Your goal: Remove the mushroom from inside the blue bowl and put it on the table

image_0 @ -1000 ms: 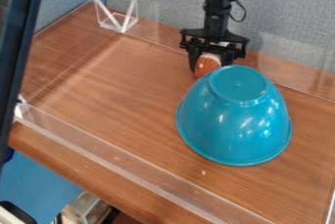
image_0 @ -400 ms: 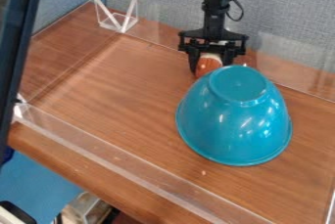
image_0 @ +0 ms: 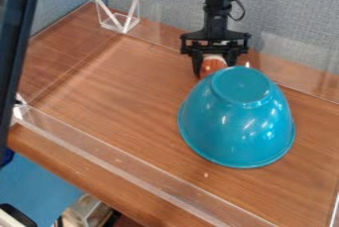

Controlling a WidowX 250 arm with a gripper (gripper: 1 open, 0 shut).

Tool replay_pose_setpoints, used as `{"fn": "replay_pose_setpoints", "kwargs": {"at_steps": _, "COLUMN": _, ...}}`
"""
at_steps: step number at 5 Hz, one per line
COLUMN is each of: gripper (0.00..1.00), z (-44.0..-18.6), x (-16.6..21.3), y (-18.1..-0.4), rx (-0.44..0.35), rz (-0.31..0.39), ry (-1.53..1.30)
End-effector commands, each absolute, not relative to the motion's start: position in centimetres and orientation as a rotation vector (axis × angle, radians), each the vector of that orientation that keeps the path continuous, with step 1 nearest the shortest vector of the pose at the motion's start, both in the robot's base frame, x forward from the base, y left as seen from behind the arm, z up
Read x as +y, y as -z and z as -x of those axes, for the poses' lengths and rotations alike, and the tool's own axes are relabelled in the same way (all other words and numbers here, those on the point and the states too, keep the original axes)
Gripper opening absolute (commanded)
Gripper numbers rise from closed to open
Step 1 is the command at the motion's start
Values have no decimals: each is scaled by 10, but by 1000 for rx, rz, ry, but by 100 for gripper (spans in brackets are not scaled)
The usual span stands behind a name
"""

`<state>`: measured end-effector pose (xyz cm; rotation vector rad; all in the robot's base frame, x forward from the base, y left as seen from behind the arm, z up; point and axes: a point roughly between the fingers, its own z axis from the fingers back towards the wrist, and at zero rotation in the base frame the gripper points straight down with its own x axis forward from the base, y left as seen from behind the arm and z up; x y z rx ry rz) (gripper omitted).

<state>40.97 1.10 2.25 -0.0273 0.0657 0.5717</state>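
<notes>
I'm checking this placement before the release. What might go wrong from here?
1. The mushroom, held in the shut gripper low over the table, is rounded, so it may roll once the jaws open.
2. The upturned blue bowl sits close beside it; a rolling mushroom or the retreating gripper might bump its rim.

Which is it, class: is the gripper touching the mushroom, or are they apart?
Touching. The camera view shows the gripper pointing down with its fingers closed around the mushroom, just behind the upside-down blue bowl.

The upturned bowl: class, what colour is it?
Glossy teal-blue, seen in the camera view: the bowl.
</notes>
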Motion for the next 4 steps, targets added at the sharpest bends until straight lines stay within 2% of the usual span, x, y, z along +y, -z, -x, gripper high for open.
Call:
{"fn": "replay_pose_setpoints", "kwargs": {"at_steps": 1, "gripper": 0, "z": -407, "x": 9, "y": -27, "rx": 32, "rz": 28, "ry": -620}}
{"fn": "replay_pose_setpoints", "kwargs": {"at_steps": 2, "gripper": 0, "z": -401, "x": 8, "y": -29, "rx": 29, "rz": 27, "ry": -651}}
{"fn": "replay_pose_setpoints", "kwargs": {"at_steps": 4, "gripper": 0, "z": -391, "x": -18, "y": -33, "rx": 24, "rz": 21, "ry": -587}}
